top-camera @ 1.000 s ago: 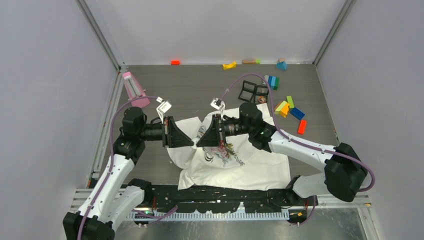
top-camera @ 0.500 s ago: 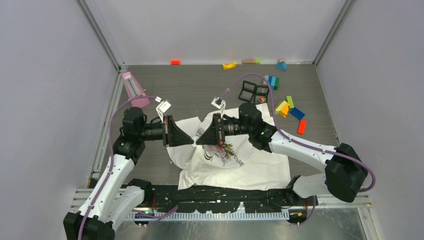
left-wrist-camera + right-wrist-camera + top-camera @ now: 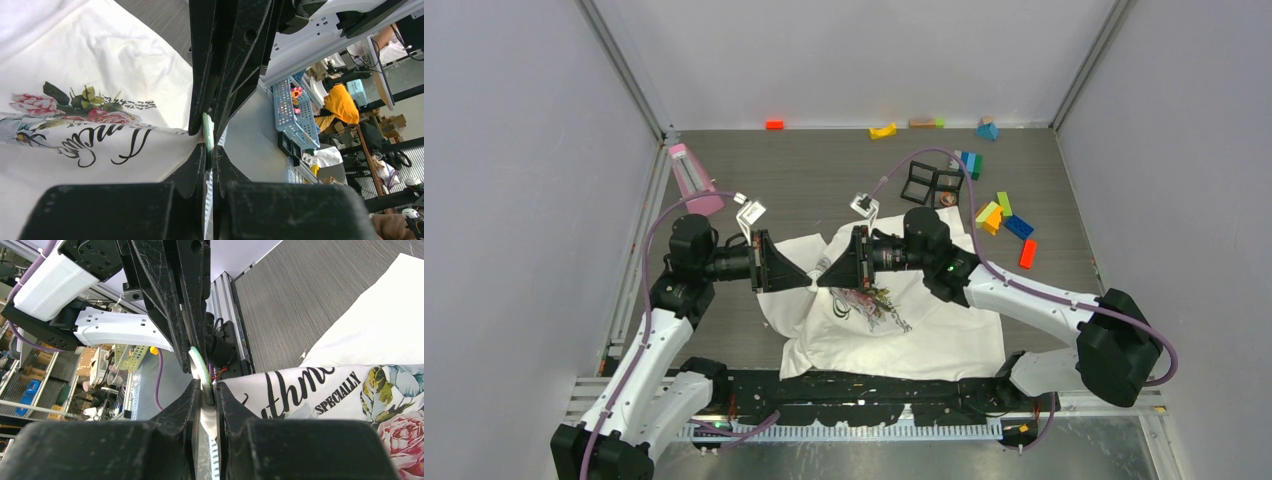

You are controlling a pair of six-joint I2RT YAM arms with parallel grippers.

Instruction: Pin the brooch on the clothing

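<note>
The white T-shirt (image 3: 924, 330) with a rose print and dark cursive lettering lies crumpled in front of the arm bases. A fold of it near the print is lifted between my two grippers. My left gripper (image 3: 807, 283) and right gripper (image 3: 823, 281) meet tip to tip above it. A thin pale-green round brooch (image 3: 207, 132) stands edge-on between the left gripper (image 3: 209, 150) fingers, against the shirt (image 3: 100, 55). In the right wrist view the right gripper (image 3: 206, 390) is shut on the same brooch (image 3: 199, 367) with white shirt (image 3: 370, 330) fabric pinched beside it.
A pink bottle (image 3: 692, 178) lies at the left wall. Two black square frames (image 3: 929, 182) lie behind the shirt, and several coloured blocks (image 3: 1004, 215) lie right of it. More blocks (image 3: 883, 130) lie along the back wall.
Both grippers stay tip to tip on the brooch; the pair and the lifted fold have shifted very slightly.
</note>
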